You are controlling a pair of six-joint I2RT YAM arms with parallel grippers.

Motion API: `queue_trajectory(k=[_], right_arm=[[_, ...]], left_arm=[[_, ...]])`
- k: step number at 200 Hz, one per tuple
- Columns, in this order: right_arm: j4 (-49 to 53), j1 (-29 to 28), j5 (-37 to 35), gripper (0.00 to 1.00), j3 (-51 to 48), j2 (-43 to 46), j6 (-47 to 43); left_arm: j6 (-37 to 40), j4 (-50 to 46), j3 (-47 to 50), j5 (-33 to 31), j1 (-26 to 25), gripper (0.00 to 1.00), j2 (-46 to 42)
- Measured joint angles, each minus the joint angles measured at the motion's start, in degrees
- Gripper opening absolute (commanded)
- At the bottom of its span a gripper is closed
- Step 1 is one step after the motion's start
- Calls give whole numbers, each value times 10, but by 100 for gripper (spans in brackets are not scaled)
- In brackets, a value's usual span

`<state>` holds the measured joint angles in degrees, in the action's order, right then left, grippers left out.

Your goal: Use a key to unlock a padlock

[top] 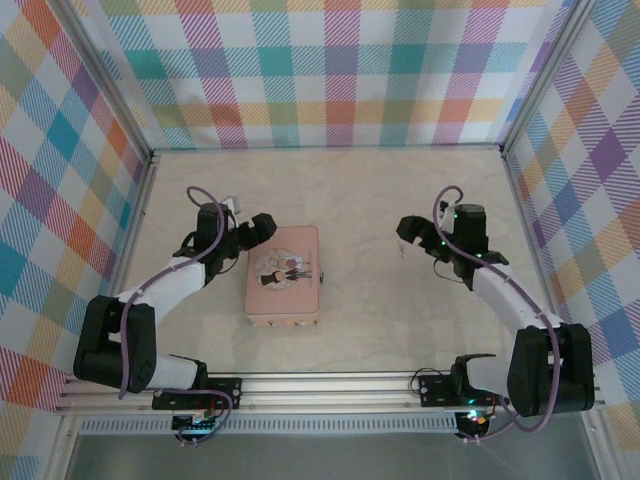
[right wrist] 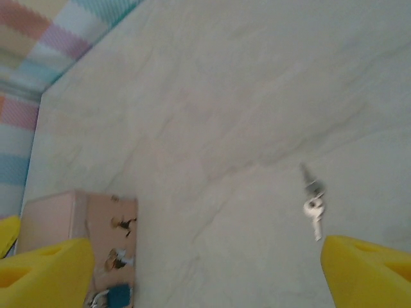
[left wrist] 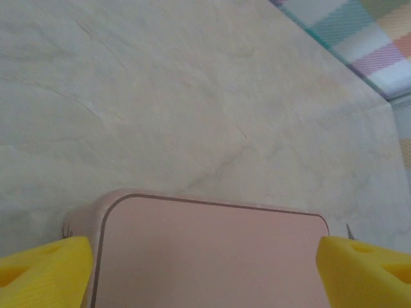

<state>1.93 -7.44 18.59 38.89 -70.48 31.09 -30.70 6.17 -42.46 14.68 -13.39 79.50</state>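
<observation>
Both grippers open over the table, key lying free and padlock hanging on the tin's clasp.

The left gripper (left wrist: 205, 260) holds its yellow fingers (left wrist: 48, 269) wide apart, and in its wrist view the plain end of the pink tin (left wrist: 212, 256) spans the gap between them; whether the fingers touch the tin cannot be told. The right gripper (right wrist: 205, 266) is likewise spread wide with nothing between its fingers (right wrist: 366, 269). The key (right wrist: 313, 204) lies flat on the pale table (top: 380, 190) just ahead of the right gripper, near one finger and untouched. The padlock (right wrist: 119, 296) rests against the side of the tin that faces the right arm, well apart from the key.
</observation>
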Motion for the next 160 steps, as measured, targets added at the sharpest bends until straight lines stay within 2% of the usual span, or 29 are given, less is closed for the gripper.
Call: queue_trajectory(k=[26,60,98,131,160], right_arm=[[14,-34,18,85,-1,-20,8],[23,-75,31,83,-1,-56,16],[26,-94,45,83,2,-81,15],[41,-94,56,85,48,-106,7],[51,-94,75,85,114,-152,-10]], left_arm=[[-11,-3,-38,9,-24,88,38],[-19,-5,-139,24,-76,86,127],[-29,0,-235,44,-130,86,219],[-33,-37,-230,24,-137,91,196],[-47,-130,-185,-22,-140,92,89]])
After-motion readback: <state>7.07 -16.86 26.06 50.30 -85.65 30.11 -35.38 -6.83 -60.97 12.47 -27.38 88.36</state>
